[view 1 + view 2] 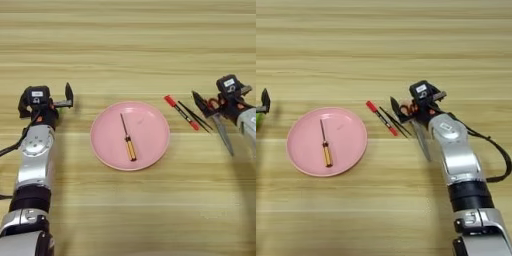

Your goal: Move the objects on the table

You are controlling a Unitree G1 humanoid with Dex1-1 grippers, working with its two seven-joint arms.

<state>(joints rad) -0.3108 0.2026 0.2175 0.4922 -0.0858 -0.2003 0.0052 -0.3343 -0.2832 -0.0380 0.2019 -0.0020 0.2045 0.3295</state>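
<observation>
The pink plate (150,150) sits mid-table (128,50) with the amber-handled screwdriver (127,138) lying inside it, tip pointing away from the robot. Just right of the plate lie the red-capped pen (181,112) and the thin black sticks (195,116), side by side and slanting the same way, with the scissors (222,131) further right, blades toward the robot and handles under the right gripper (207,104), which hangs over them with one black finger showing. The left gripper (50,100) stands well left of the plate, its fingers spread wide and holding nothing.
</observation>
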